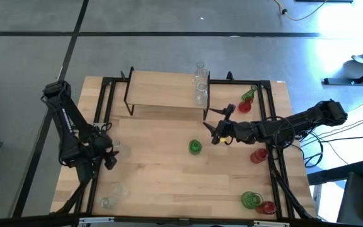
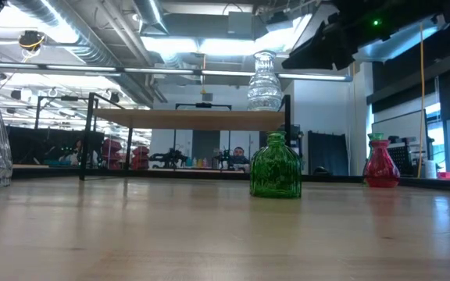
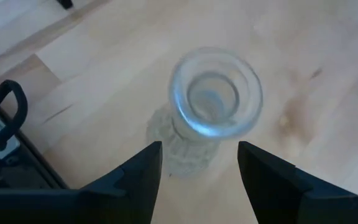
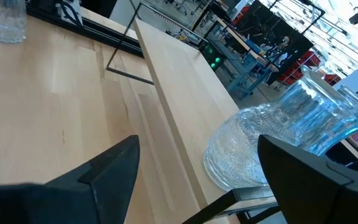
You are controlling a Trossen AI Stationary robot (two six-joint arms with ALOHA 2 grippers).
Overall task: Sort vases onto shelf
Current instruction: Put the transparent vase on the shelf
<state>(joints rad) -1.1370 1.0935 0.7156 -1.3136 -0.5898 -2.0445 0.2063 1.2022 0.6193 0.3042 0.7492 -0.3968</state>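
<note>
Left tool [image 3: 197, 165] open, poised directly above upright clear vase [image 3: 207, 112] on counter [image 1: 162, 170], neck not yet between fingers. Right tool [image 1: 219, 132] open and empty near shelf [image 1: 162, 91], well apart.

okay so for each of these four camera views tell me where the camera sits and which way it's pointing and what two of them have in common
High view: above the table, looking straight down; both arms show, left gripper and right gripper open.
Low view: at tabletop height, looking level across at the green vase and the shelf; a dark arm part overhead.
Left wrist view: looks down past its two fingers at a clear vase.
Right wrist view: looks past its fingers along the shelf.
Shared: high and low views both show the green vase.
</note>
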